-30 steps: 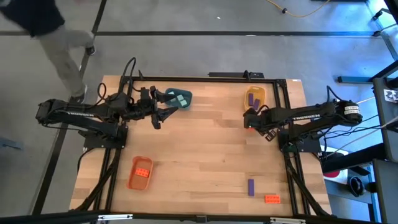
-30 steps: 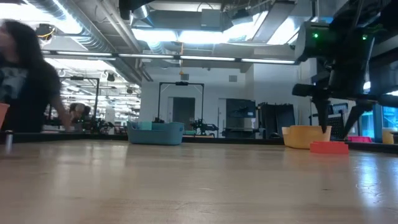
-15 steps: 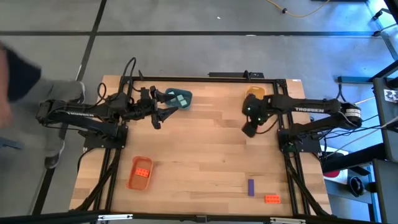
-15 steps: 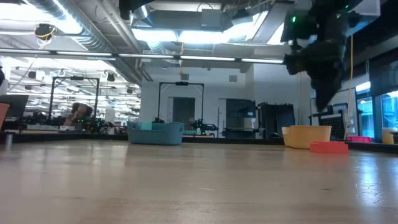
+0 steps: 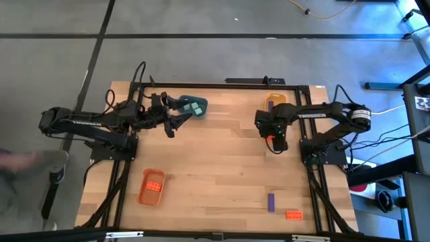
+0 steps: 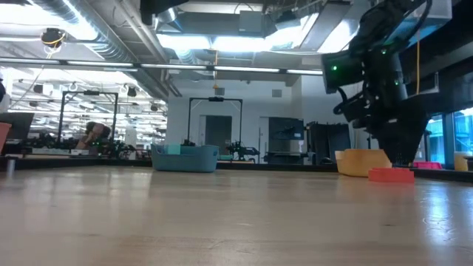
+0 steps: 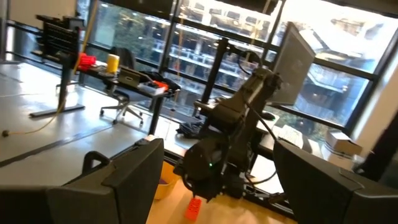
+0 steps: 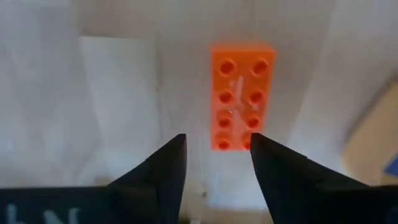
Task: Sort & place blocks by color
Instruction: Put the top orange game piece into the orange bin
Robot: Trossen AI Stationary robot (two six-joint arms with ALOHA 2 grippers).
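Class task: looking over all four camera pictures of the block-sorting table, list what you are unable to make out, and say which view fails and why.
- High view: the orange-red block under the right gripper is mostly hidden by that arm.
- Low view: the contents of the blue tray and the yellow-orange tray are hidden by their walls.
- Left wrist view: the tabletop is cut off by that picture's edge.
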